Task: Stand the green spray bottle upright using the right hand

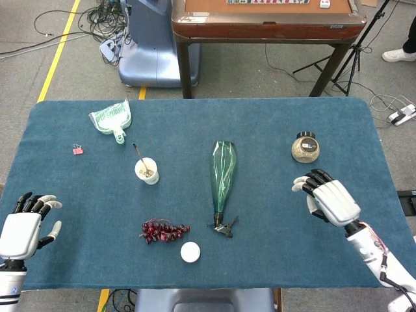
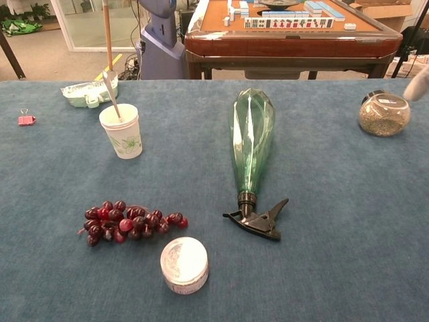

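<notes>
The green spray bottle point(image 1: 223, 172) lies on its side in the middle of the blue table, its black trigger head point(image 1: 224, 227) toward the near edge; the chest view shows its body point(image 2: 251, 137) and trigger point(image 2: 260, 221). My right hand point(image 1: 328, 197) hovers over the table to the right of the bottle, fingers partly curled, holding nothing, well apart from it. A blurred bit of that hand point(image 2: 419, 84) shows at the chest view's right edge. My left hand point(image 1: 23, 224) stays open at the near left corner.
A round glass jar point(image 1: 305, 148) stands just behind my right hand. A paper cup with a spoon point(image 1: 147, 170), red grapes point(image 1: 163, 230), a white lidded tin point(image 1: 190, 251), a green dustpan point(image 1: 111, 119) and a pink clip point(image 1: 78, 150) lie left of the bottle.
</notes>
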